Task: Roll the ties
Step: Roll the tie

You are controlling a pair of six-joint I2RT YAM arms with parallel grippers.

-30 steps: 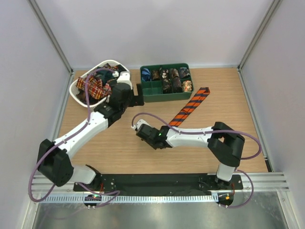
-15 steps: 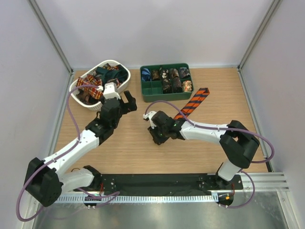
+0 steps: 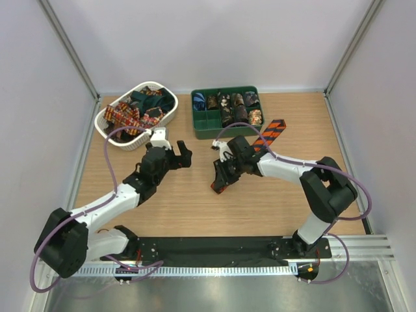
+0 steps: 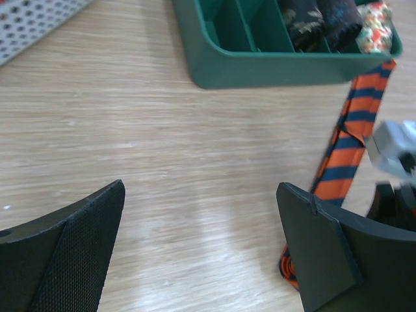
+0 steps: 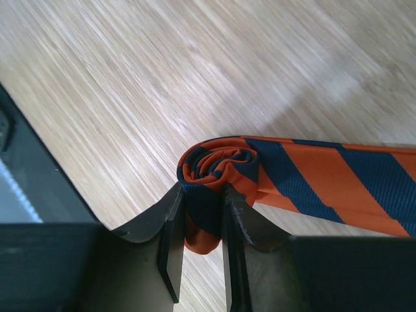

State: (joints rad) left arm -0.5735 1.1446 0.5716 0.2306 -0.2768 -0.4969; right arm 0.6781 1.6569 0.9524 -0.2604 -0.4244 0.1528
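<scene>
Both arms have swung inward. My right gripper (image 5: 203,201) pinches the small rolled end of the tie (image 5: 325,179), so rolling has only begun. My left gripper (image 4: 200,214) gapes wide and empty.

Left gripper (image 4: 200,201) wide open, right gripper (image 5: 203,195) clamped narrow; arms extended.

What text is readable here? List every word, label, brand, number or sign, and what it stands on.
None: no word, label, brand, number or sign can be read in any view. The striped tie, the green tray and the white basket show only patterns or plain surfaces.
</scene>
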